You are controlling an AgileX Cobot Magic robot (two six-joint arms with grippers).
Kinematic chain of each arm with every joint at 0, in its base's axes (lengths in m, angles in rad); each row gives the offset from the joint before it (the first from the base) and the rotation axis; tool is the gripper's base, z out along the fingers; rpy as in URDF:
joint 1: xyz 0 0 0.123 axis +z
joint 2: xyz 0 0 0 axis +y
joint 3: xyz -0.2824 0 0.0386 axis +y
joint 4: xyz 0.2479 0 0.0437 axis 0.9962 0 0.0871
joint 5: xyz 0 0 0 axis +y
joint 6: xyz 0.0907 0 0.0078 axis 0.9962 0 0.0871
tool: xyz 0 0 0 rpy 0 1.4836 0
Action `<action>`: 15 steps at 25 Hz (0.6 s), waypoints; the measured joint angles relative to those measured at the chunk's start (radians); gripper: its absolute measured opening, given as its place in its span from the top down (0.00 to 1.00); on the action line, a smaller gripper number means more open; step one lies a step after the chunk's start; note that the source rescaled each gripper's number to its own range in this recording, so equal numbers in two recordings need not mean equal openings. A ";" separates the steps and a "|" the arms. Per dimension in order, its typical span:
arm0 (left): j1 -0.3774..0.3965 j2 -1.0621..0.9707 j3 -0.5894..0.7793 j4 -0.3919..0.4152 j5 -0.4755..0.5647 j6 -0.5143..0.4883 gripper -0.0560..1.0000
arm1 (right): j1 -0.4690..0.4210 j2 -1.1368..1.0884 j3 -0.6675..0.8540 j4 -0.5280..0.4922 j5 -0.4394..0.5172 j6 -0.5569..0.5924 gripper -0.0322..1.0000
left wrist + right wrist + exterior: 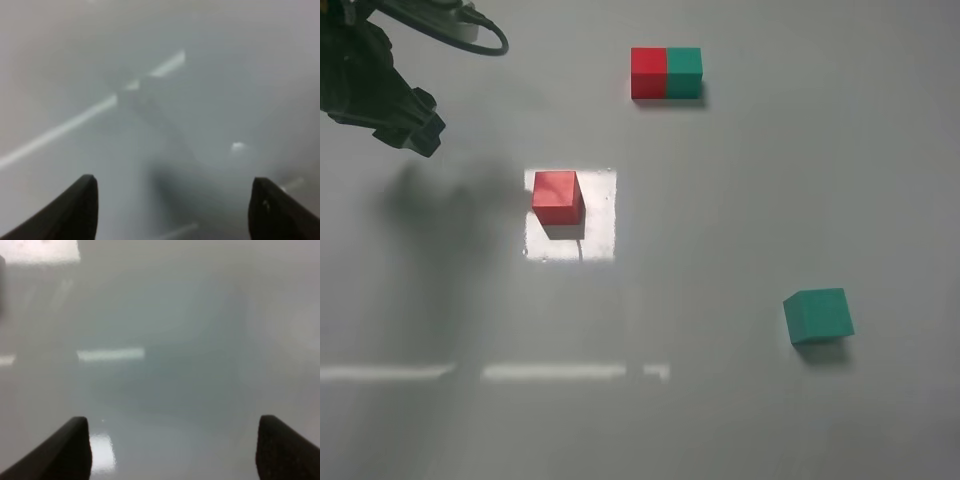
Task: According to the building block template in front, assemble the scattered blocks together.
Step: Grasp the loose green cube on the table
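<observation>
The building block template (666,73), a joined bar with red on the left and teal-green on the right, lies at the far middle of the table. The loose red cube (557,196) sits left of centre on a bright patch of light. The loose teal-green cube (818,315) sits at the right, nearer the front. My left gripper (420,130) hangs at the far left, well away from the red cube. In the left wrist view it (172,202) is open and empty over bare table. My right gripper (172,445) is open and empty; it is out of the high view.
The table (740,200) is a plain grey glossy surface with bright light reflections, a square one under the red cube and a strip (555,372) across the front. The left arm casts a dark shadow (440,200) beside the red cube.
</observation>
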 joint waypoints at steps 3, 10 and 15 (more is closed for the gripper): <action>0.047 -0.022 0.000 0.000 -0.013 -0.056 0.42 | 0.000 0.000 0.000 0.000 0.000 0.000 0.23; 0.078 -0.098 0.008 0.026 -0.007 -0.124 0.44 | 0.000 0.000 0.000 0.000 0.000 0.000 0.23; 0.153 -0.219 0.093 0.022 -0.020 -0.150 0.44 | 0.000 0.000 0.000 0.000 0.000 0.001 0.23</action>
